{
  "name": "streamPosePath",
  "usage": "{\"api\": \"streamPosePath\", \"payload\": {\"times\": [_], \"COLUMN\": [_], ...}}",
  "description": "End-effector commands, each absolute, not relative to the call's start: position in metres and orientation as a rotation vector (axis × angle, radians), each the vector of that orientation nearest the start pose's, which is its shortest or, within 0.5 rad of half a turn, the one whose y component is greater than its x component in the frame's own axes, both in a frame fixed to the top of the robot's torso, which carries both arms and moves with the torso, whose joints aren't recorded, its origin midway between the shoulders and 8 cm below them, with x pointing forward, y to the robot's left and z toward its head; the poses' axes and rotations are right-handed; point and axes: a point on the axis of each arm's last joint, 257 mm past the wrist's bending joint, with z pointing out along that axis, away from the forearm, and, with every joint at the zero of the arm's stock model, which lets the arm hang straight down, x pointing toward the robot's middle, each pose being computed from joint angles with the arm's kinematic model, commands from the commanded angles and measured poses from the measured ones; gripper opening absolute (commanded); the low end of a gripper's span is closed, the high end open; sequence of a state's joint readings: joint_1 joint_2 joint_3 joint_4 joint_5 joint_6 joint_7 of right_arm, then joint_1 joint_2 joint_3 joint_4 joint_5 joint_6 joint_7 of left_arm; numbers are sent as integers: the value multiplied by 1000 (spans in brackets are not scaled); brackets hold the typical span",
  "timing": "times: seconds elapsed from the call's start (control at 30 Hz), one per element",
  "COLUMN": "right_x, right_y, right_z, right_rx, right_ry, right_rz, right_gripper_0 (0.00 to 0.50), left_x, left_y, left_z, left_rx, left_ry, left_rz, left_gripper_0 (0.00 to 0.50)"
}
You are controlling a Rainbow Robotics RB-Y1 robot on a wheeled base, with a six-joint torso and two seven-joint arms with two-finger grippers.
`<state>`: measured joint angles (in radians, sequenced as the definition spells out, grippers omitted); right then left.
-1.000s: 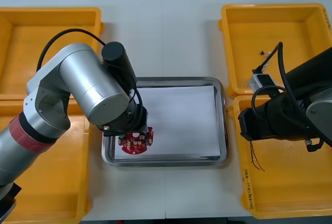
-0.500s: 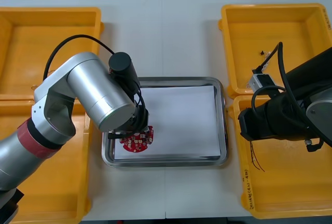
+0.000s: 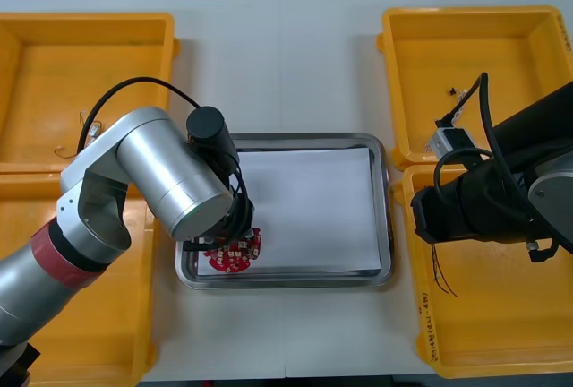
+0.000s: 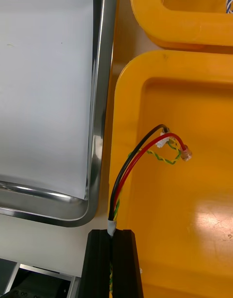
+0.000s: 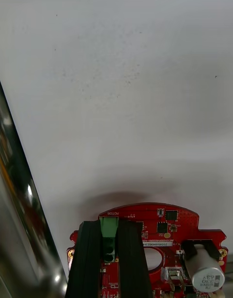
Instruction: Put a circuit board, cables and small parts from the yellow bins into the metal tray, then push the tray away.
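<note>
Over the near-left corner of the metal tray (image 3: 387, 199), the left gripper (image 5: 110, 225) holds the round red circuit board (image 5: 165, 225). Its black fingers are closed on the board's green connector (image 5: 108, 226), at the edge of the board on the gripper's side. The rest of the board extends beyond the fingertips, over the tray's white lining (image 5: 126, 84). The board's shadow lies close beneath it, so it looks very low, though I cannot tell whether it touches the lining. It is already inside the rim, so the coming move probably calls only for opening the fingers and lifting straight up.

To the right, the right gripper (image 4: 112, 232) sits over the near right yellow bin (image 4: 194, 220), pinching a bundle of black, red and yellow-green cables (image 4: 141, 152). The bundle runs out past the fingertips roughly along the tray's right rim, bowing slightly away from it. The tray lies just left of that bin's wall, so this arm is the nearer one for bringing the cables across.
</note>
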<state>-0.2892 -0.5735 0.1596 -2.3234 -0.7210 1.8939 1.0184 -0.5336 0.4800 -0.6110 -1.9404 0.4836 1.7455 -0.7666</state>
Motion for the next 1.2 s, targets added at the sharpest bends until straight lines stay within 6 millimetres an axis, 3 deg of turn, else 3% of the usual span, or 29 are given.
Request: {"api": "streamPosePath", "payload": {"times": [0.03, 0.37, 0.43, 0.73, 0.9, 1.2], "right_x": [364, 364, 364, 365, 365, 364], "right_y": [-177, -177, -177, -177, -177, -176], "right_z": [-205, -205, -205, -204, -204, -204], "right_rx": [-287, -293, -295, -304, -308, -321], "right_ry": [2688, 2685, 2685, 2680, 2679, 2679], "right_rz": [206, 204, 203, 205, 204, 204], "right_gripper_0": [0, 0, 0, 0, 0, 0], "left_x": [403, 399, 399, 399, 400, 398], "left_y": [102, 97, 97, 99, 96, 94], "left_z": [-284, -288, -289, -289, -285, -252], "left_rx": [252, 262, 263, 277, 285, 291], "left_ry": [2753, 2761, 2759, 2759, 2748, 2703], "left_rz": [-42, -52, -53, -45, -57, -86], "left_gripper_0": [0, 0, 22, 255, 488, 500]}}
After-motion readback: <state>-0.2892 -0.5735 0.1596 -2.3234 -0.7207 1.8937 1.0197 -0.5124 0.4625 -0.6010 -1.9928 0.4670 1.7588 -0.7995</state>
